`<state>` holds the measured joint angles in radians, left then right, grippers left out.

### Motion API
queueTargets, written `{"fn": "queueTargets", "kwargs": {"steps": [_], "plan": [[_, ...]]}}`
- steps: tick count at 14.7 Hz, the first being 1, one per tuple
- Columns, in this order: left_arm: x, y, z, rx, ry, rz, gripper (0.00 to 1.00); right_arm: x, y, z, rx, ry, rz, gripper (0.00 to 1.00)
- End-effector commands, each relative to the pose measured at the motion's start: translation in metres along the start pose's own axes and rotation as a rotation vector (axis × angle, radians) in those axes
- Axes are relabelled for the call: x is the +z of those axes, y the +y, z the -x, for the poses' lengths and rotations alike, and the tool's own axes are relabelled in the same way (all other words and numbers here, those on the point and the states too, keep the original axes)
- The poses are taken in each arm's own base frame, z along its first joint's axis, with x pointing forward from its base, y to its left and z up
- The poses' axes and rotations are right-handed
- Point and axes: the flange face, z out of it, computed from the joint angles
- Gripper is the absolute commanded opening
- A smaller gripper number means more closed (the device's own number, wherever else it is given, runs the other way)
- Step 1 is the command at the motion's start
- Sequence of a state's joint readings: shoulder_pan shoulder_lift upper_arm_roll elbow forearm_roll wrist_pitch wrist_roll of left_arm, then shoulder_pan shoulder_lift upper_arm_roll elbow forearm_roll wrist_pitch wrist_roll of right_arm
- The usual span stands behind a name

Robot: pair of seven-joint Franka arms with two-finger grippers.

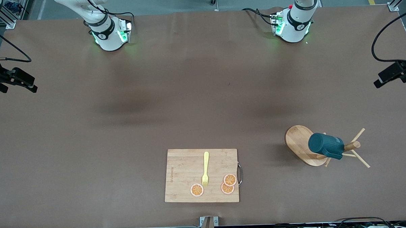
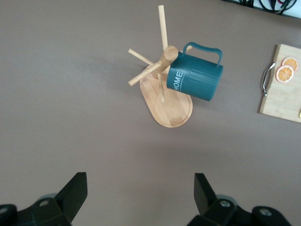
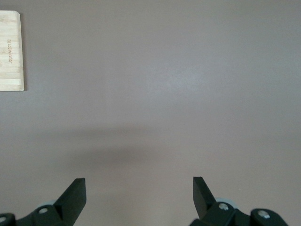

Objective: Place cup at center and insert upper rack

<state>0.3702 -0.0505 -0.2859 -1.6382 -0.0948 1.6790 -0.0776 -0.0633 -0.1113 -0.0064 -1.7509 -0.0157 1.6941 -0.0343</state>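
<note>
Ribbed dark teal cup (image 1: 326,145) hangs on the light wooden mug tree (image 1: 303,145); left end effector (image 2: 141,193) and right end effector (image 3: 139,192) both gape wide, empty, over bare worktop (image 1: 122,130).

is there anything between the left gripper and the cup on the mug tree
Nothing visible. The left gripper is open, with only bare table between it and the cup. The cup hangs on the mug tree, whose pegs stick out around it. The right gripper waits open over bare table.
</note>
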Motion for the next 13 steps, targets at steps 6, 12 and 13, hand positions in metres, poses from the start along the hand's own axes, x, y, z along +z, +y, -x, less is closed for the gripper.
{"fn": "queueTargets", "kwargs": {"steps": [6, 12, 13], "plan": [[-0.009, 0.064, 0.005, 0.118, 0.035, 0.011, 1.00, -0.003, 0.001, 0.003, -0.007, 0.006, 0.010, 1.00], [0.002, 0.091, 0.000, 0.136, 0.021, 0.018, 1.00, -0.003, 0.001, 0.003, -0.007, 0.005, 0.010, 1.00], [0.002, 0.091, 0.000, 0.136, 0.021, 0.018, 1.00, -0.003, 0.001, 0.003, -0.007, 0.005, 0.010, 1.00]]}}
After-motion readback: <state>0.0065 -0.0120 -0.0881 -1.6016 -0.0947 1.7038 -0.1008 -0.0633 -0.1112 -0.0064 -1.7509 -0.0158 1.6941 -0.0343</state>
